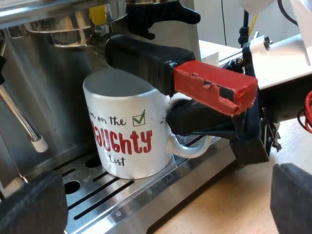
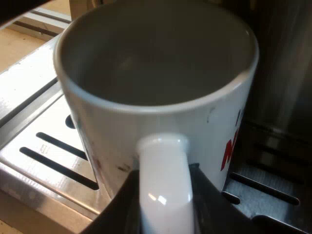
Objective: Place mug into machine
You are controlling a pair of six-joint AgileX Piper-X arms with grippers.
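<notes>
A white mug [image 1: 124,131] printed "on the naughty list" stands upright on the espresso machine's slotted drip tray [image 1: 112,200]. Straight above it, the holder is locked into the machine's front, and its dark handle [image 1: 141,58] with the red end [image 1: 214,87] juts out over the rim. My right gripper [image 1: 187,129] is shut on the mug's handle. In the right wrist view that white handle [image 2: 163,170] runs between my black fingers [image 2: 114,209], and the mug [image 2: 112,141] looks empty. My left gripper [image 1: 161,202] is open, a little way off from the tray's edge, holding nothing.
The machine's metal steam wand [image 1: 22,119] with a white tip hangs beside the mug. The drip tray [image 2: 44,141] has long slots around the mug. A wooden tabletop [image 1: 234,195] lies below the tray's edge.
</notes>
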